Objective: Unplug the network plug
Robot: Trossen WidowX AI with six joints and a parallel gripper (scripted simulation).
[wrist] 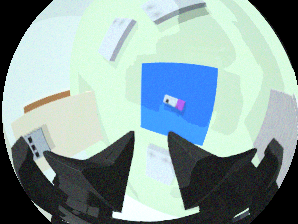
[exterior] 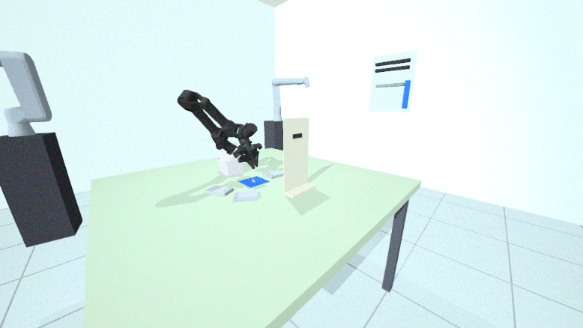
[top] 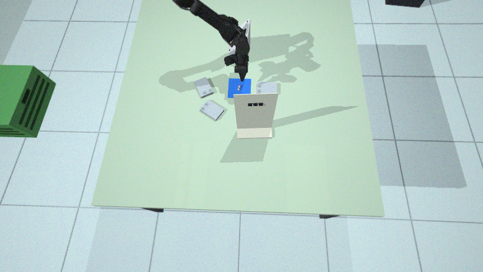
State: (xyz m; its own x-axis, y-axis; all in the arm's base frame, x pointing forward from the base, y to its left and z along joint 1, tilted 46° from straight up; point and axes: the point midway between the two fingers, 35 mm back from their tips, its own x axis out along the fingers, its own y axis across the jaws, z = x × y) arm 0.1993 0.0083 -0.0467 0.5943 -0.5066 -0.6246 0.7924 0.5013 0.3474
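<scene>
The small white plug with a magenta end (top: 239,87) (exterior: 253,180) (wrist: 174,102) lies on the blue marked square (top: 233,92) (exterior: 251,184) (wrist: 195,77), wholly inside its edges. My gripper (top: 242,80) (exterior: 255,167) (wrist: 151,135) is open and empty above the square, apart from the plug; a gap shows between its fingertips in the wrist view. The cream upright panel (top: 253,116) (exterior: 295,162) (wrist: 75,122) stands beside the square. Its dark socket openings (top: 255,104) (wrist: 34,147) show no plug in them. The tab on the plug is too small to make out.
Flat grey boxes lie around the square: two (top: 203,87) (top: 212,110) on its left in the top view, and one (top: 267,87) (exterior: 273,174) on its right. The white block (exterior: 230,165) stands behind by the arm. The panel rises higher than my fingertips.
</scene>
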